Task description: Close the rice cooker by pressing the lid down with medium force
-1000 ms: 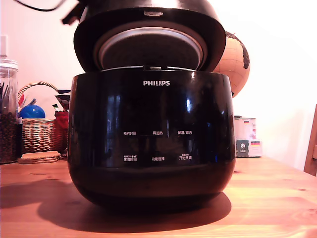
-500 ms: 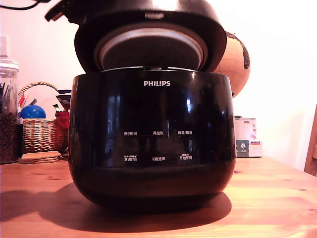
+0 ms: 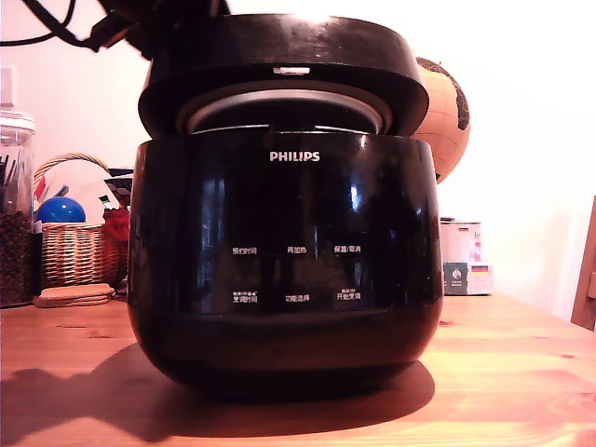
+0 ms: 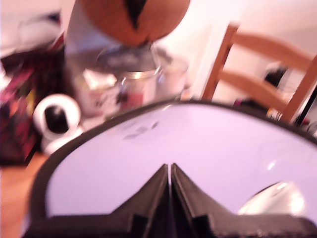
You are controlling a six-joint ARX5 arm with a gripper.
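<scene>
On the wooden desk (image 3: 521, 372), front and centre in the exterior view, we find the rice cooker (image 3: 284, 261), logo side facing us. We note the lid (image 3: 279, 70) well lowered but not shut: a band of its pale metal underside shows above the cooker's rim, with a gap open at the front. From the wrist view the claw (image 4: 171, 171) has its two tips pressed together, nothing between them, resting on or just above the glossy lid top; contact we cannot confirm. Tan globe (image 3: 447, 112) stands behind, at the exterior view's right; wicker basket (image 3: 70, 251) at its left. We judge the closing mostly done; what is left is the last push down until the lid seats and latches
</scene>
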